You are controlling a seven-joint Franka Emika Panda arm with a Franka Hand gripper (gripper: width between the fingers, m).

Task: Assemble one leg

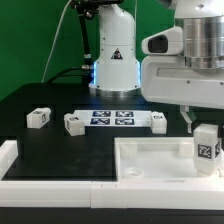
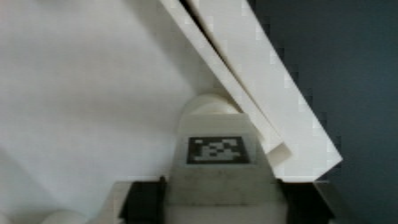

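Note:
My gripper [image 1: 207,141] is shut on a leg [image 1: 207,146], a small white block with a black-and-white tag, and holds it upright over the right part of the large white tray-like panel [image 1: 150,160]. In the wrist view the leg [image 2: 217,150] sits between my two dark fingers [image 2: 146,200], with the panel floor [image 2: 89,90] and its raised rim [image 2: 249,70] below. Three other legs lie on the black table: one at the exterior view's left [image 1: 39,118], one [image 1: 75,123] beside the marker board, one [image 1: 158,121] at the board's right end.
The marker board [image 1: 112,118] lies flat mid-table. The robot base [image 1: 113,55] stands behind it. A white L-shaped border [image 1: 20,170] runs along the table's front left edge. A green backdrop closes the rear.

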